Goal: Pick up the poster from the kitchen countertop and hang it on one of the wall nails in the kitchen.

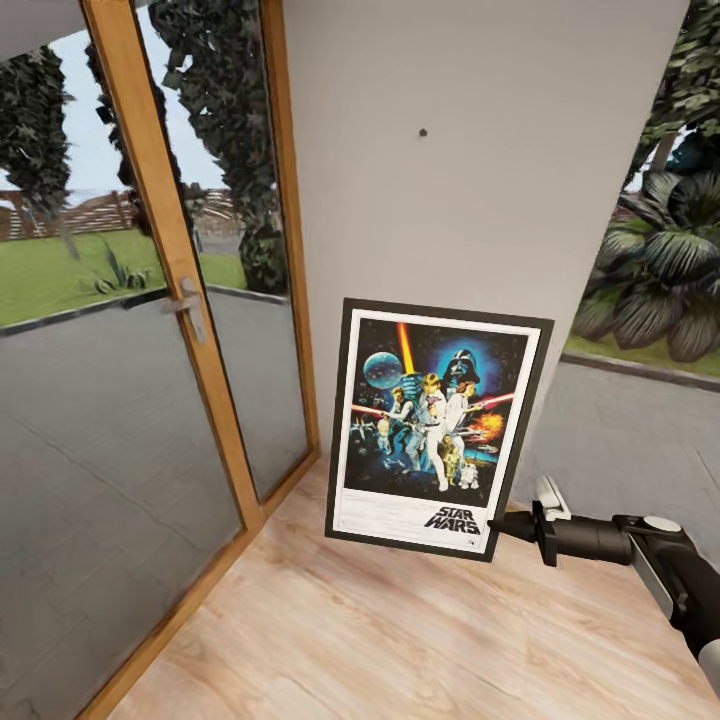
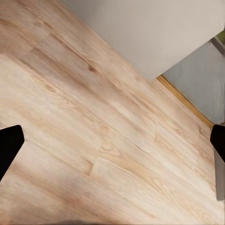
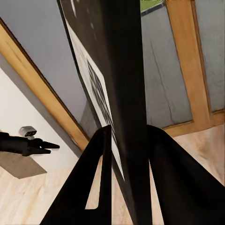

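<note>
A: The right gripper (image 1: 497,524) pinches the poster (image 1: 437,425) by its lower corner, held upright before the pale wall (image 1: 500,200). Risk?

B: Likely swinging or slipping from so small a grip, missing the nail (image 1: 423,132) above.

A: The left gripper (image 2: 112,150)?

B: Spread wide, empty, over the wooden floor (image 1: 400,640). Glass door (image 1: 180,330) beyond.

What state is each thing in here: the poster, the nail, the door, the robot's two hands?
Poster: held upright in front of the wall, off the floor, below the nail, not hung.
Wall nail: bare, nothing on it.
Glass door: closed, as far as I can tell.
Right end effector: shut on the poster's lower right edge.
Left end effector: open, empty, over the wooden floor.
</note>
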